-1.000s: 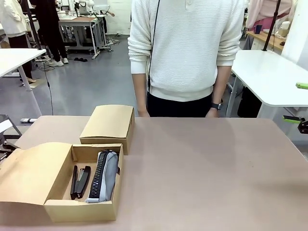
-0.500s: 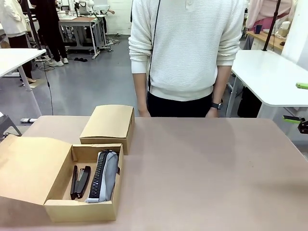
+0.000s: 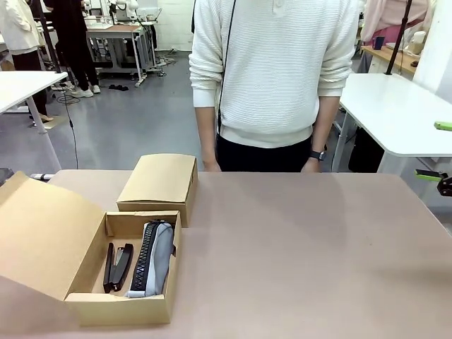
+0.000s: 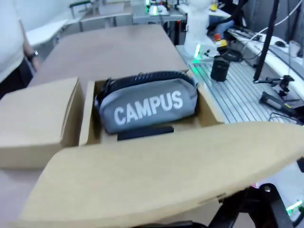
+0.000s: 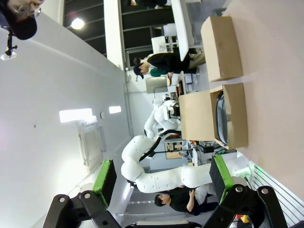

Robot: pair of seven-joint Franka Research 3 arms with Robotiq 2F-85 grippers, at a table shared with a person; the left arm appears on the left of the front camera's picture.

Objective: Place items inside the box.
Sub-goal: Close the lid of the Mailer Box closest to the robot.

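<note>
The grey zip pencil case lettered "CAMPUS" (image 4: pixel 148 105) lies in the open cardboard box (image 3: pixel 121 308), straight ahead of the left wrist camera and beyond the box's raised lid flap (image 4: pixel 156 173), which fills the foreground between that arm's jaws and the contents; the left jaws themselves are mostly covered by the flap, but they are wide open. A black stapler (image 3: pixel 117 266) rests beside the case on the box floor, on the side nearer the flap. The case looks soft and light, a fabric body that would sag if pinched at one end, so a hold across its middle, over the zip ridge, seems safest; the stapler is stiff, denser and smooth, best taken across its narrow body. The flap is thin card, light and springy, and probably bends if pushed off-centre. The right gripper (image 5: pixel 161 178) is well away from the box, its jaws spread wide with nothing between the green pads (image 5: pixel 103 183), looking along the desk (image 3: pixel 304 247) toward the box far ahead of it. A second, closed cardboard box (image 3: pixel 157 182) sits touching the far end of the open one, and would crowd any approach from that end. A person in a white jumper (image 3: pixel 275 70) stands at the far edge of the desk, hands down, well apart from both boxes.
</note>
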